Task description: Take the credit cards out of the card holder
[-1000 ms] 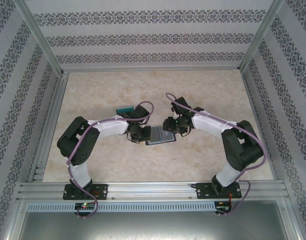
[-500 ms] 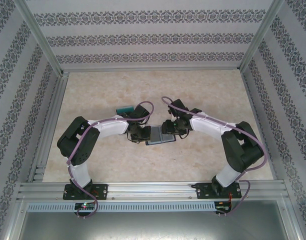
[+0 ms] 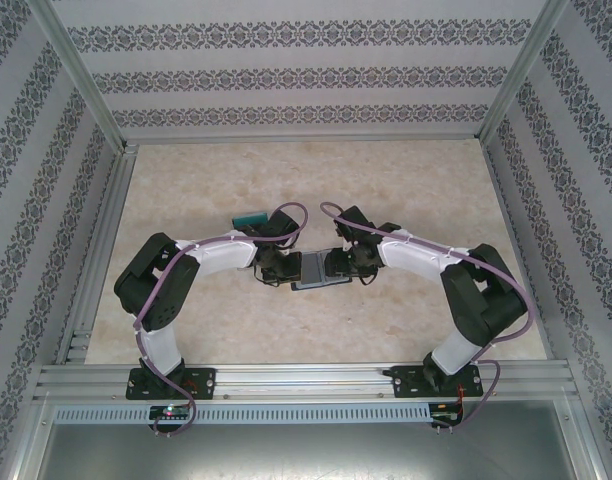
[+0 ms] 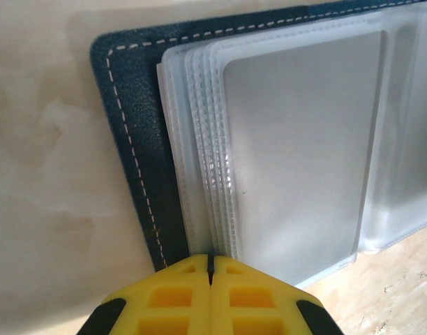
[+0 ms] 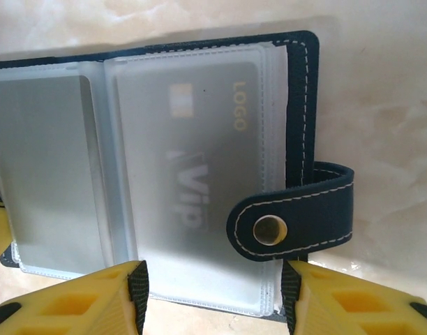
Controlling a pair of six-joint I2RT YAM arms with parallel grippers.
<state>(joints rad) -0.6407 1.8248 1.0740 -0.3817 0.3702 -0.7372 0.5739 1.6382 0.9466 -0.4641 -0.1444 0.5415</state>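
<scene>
Both arms [image 3: 216,252] bend inward over the bench [image 3: 206,330] to the open card holder [image 3: 316,270]. The left hand [image 4: 210,264], fingers pressed together, sits at its left half's edge. The right hand [image 5: 213,296], fingers apart, straddles the sleeved grey credit card [image 5: 199,160].

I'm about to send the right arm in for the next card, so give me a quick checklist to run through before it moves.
1. Card holder lies open on the table: ok.
2. Left pincer shut, tips at the sleeves' near edge: ok; pressing the holder down: cannot tell.
3. Right pincer open, a finger either side of the right half: ok.
4. Grey VIP card sits in the top sleeve, face up: ok.
5. Snap strap lies over that card's edge, may block pulling: not ok.
6. Teal card lies on the table, apart from the holder: ok.
</scene>
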